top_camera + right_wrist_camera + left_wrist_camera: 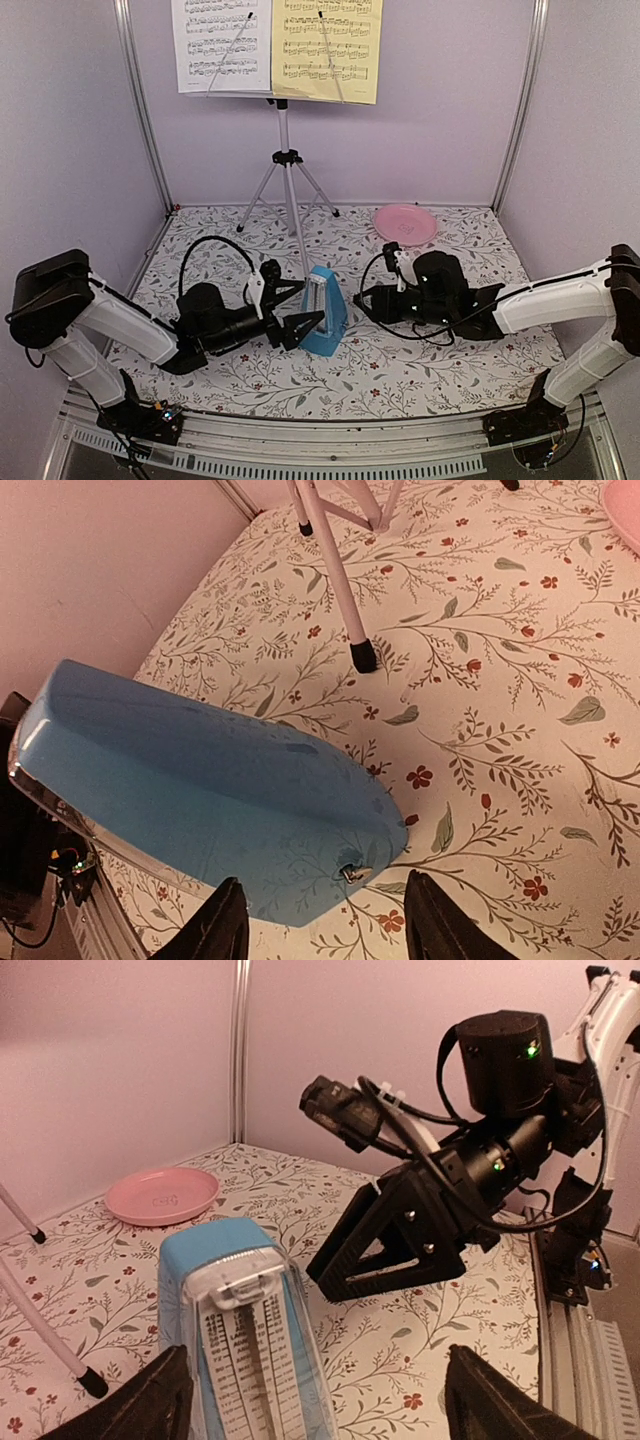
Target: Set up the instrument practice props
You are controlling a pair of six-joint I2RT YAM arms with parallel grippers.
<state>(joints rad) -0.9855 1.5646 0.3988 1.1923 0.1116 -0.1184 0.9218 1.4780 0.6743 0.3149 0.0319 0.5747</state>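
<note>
Floral table cloth [450, 350] is covering the work surface. The silver tripod music stand [285, 160] is standing upright at the back centre with all its feet on the cloth. Its desk is carrying the white sheet [215, 45] on the left and the yellow sheet [330, 45] on the right, side by side, each with a thin retainer arm lying across it.

Both arms are reaching in low from the sides. The left gripper [308, 302] is sitting at the metronome's left side with its fingers [150, 1405] spread wide. The wrist view is showing the metronome between them, far finger well clear, near finger just beside the case – contact there I cannot tell. The right gripper [360, 300] is pointing at the metronome's opposite face, fingers [225, 925] parted and gripping nothing.

The pink plate [405, 224] is lying flat at the back right, apart from everything else.

The blue metronome [325, 312] is standing upright in front of the stand – between the two grippers.
</note>
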